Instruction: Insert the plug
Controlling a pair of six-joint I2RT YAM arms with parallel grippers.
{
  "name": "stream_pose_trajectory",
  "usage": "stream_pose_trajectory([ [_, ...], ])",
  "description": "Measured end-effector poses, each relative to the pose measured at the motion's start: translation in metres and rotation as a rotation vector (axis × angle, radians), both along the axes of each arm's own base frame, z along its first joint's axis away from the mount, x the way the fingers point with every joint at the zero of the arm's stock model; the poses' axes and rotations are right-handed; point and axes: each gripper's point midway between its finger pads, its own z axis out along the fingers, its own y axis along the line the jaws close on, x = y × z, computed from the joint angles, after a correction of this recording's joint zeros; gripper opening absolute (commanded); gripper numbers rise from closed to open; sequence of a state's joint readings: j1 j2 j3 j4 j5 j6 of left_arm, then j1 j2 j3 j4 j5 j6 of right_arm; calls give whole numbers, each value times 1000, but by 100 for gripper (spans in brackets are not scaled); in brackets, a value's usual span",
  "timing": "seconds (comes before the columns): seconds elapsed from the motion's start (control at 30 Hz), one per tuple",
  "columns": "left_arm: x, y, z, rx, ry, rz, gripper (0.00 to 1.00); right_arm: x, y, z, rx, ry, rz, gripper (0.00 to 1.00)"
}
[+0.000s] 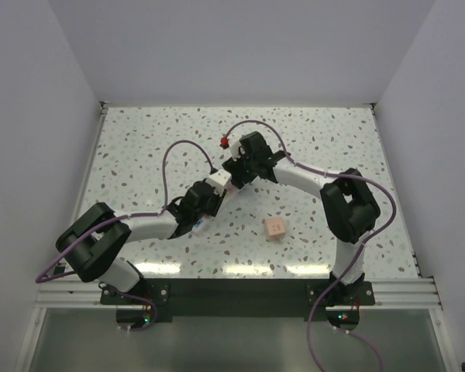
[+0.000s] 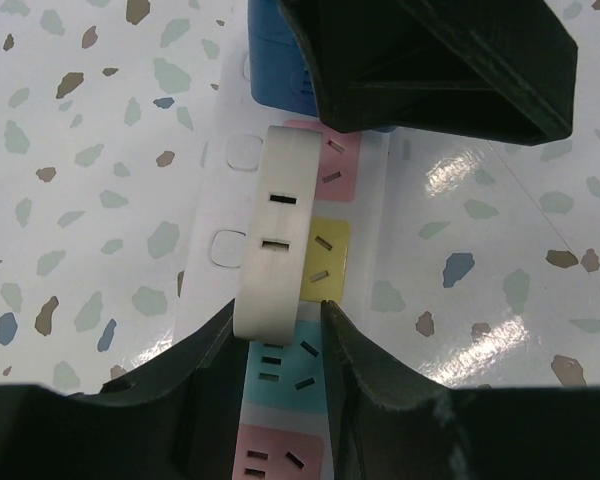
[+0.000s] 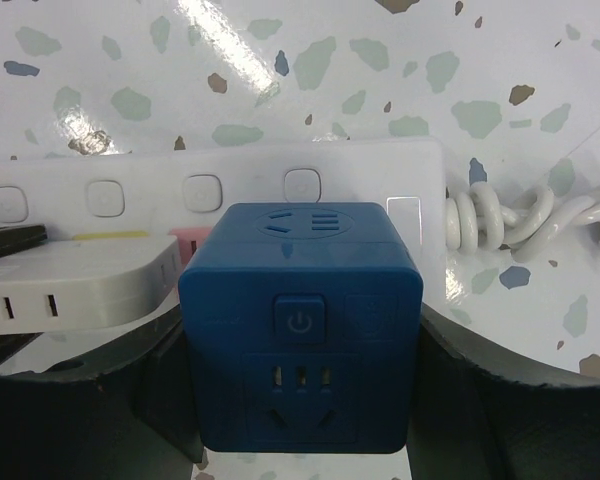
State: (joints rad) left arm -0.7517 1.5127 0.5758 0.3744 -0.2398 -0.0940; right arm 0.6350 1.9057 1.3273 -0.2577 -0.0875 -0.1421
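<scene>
A white power strip (image 3: 380,175) with coloured sockets lies mid-table; it also shows in the left wrist view (image 2: 205,200). My right gripper (image 3: 300,400) is shut on a blue cube plug (image 3: 300,300) and holds it over the strip's end, next to a pink socket (image 2: 340,165). Whether its pins are in is hidden. A white adapter (image 2: 275,230) stands on the strip. My left gripper (image 2: 277,340) is part open at the adapter's near end, the left finger (image 2: 215,370) touching it. In the top view both grippers, left (image 1: 208,194) and right (image 1: 239,169), meet at the strip (image 1: 218,183).
The strip's coiled white cord (image 3: 500,220) lies to the right of it. A small pinkish cube (image 1: 275,227) sits on the table nearer the bases. A small red object (image 1: 224,141) lies behind the right gripper. Purple arm cables (image 1: 182,146) loop over the table.
</scene>
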Motion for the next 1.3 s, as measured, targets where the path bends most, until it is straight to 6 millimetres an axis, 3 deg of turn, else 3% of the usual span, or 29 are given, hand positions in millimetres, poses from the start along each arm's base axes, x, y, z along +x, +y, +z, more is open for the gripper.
stream_pose_trajectory([
  [0.7, 22, 8, -2, -13, 4, 43, 21, 23, 14, -4, 57, -31, -37, 0],
  [1.3, 26, 10, -2, -23, 9, 42, 16, 24, 14, -13, 73, -61, -107, 0],
])
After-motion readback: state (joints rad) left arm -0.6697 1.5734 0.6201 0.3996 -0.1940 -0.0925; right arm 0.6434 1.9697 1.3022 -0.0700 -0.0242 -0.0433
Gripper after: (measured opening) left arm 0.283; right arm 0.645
